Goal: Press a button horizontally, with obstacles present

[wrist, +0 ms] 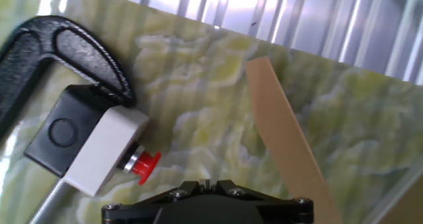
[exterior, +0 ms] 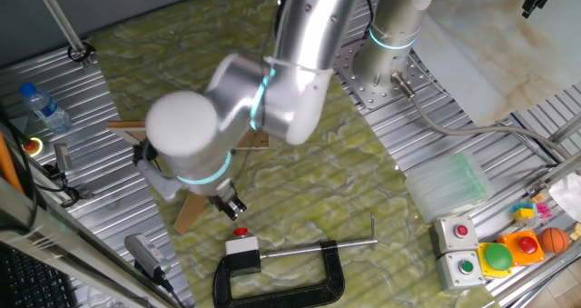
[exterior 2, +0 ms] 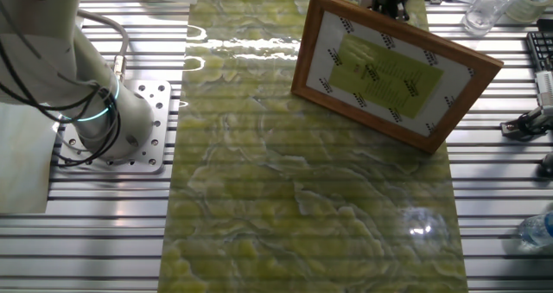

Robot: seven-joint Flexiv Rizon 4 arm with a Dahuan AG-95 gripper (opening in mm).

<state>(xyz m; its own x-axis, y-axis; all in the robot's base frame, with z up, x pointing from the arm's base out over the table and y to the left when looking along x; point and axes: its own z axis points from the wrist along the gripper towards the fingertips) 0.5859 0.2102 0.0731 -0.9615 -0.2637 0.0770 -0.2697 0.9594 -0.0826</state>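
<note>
Could slip past the button or clip the wooden strip; gripper closed and empty.

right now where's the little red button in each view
One fixed view: the red button sits low centre, on the white box held in the black C-clamp, just below the pincer.
The other fixed view: not in it.
Hand view: lower left, pointing right from the white box, above the pincer body.
Shared landmark: the C-clamp, seen in the first fixed view and the hand view.
</note>
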